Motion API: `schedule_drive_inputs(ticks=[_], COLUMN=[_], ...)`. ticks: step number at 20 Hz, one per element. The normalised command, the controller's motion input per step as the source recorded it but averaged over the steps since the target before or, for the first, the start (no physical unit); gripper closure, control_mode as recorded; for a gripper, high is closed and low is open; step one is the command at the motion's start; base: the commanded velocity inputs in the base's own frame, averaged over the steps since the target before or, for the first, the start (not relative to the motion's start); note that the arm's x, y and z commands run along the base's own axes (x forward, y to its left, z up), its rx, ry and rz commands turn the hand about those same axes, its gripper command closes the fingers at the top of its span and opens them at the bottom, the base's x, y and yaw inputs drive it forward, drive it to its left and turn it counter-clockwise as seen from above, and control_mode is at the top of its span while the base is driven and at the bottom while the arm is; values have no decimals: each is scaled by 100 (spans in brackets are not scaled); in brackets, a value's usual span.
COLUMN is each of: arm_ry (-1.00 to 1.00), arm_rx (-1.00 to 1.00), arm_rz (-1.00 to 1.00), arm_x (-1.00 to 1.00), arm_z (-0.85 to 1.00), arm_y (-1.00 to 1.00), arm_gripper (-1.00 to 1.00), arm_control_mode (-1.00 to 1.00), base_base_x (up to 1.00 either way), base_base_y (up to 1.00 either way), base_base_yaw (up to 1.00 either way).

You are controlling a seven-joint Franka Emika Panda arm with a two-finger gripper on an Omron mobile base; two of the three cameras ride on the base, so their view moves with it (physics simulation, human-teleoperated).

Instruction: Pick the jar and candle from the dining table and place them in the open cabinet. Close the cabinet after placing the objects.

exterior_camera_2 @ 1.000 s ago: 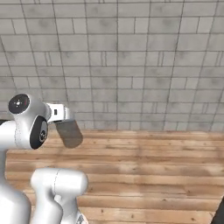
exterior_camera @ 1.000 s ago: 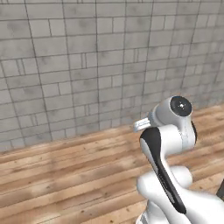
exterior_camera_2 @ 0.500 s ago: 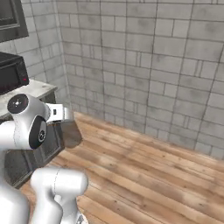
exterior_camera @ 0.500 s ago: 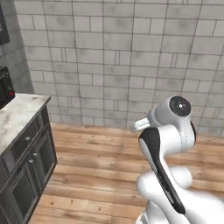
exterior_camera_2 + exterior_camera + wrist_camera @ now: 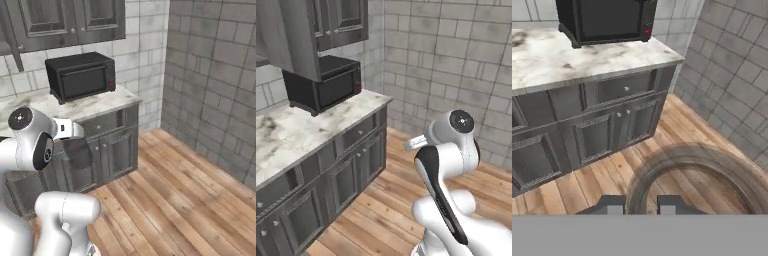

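Observation:
My gripper (image 5: 75,146) hangs in front of the arm, shut on the dark grey jar (image 5: 78,153). In the hand view the jar (image 5: 702,172) shows as a blurred grey ring just past the two fingertips of the gripper (image 5: 640,204). The dark grey wall cabinet (image 5: 75,20) hangs above the counter, and in the left base view the cabinet (image 5: 341,20) has a panel (image 5: 296,40) standing out at its left like an open door. The candle and the dining table are out of view.
A black microwave (image 5: 80,75) stands on a marble counter (image 5: 291,135) with dark grey drawers and doors (image 5: 602,125) below. Wooden floor (image 5: 190,200) stretches to the right up to a grey brick wall corner (image 5: 456,65).
The whole picture has swung as the base moved: the counter, the microwave and the wall cabinet have come into view. The arm keeps its pose with the jar in the gripper.

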Motion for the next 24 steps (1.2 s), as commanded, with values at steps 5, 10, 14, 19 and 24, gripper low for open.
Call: schedule_drive_inputs(ticks=[5,10,14,19,24], arm_ry=[0,0,0,0,0], arm_rx=[0,0,0,0,0], arm_rz=[0,0,0,0,0], arm_x=[0,0,0,0,0], arm_z=[0,0,0,0,0], arm_y=[0,0,0,0,0], arm_gripper=[100,100,100,100,100], arm_control_mode=[100,100,100,100,100], base_base_x=[0,1,9,30,71], base_base_y=[21,16,14,10,6], base_base_yaw=[69,63,56,37,14])
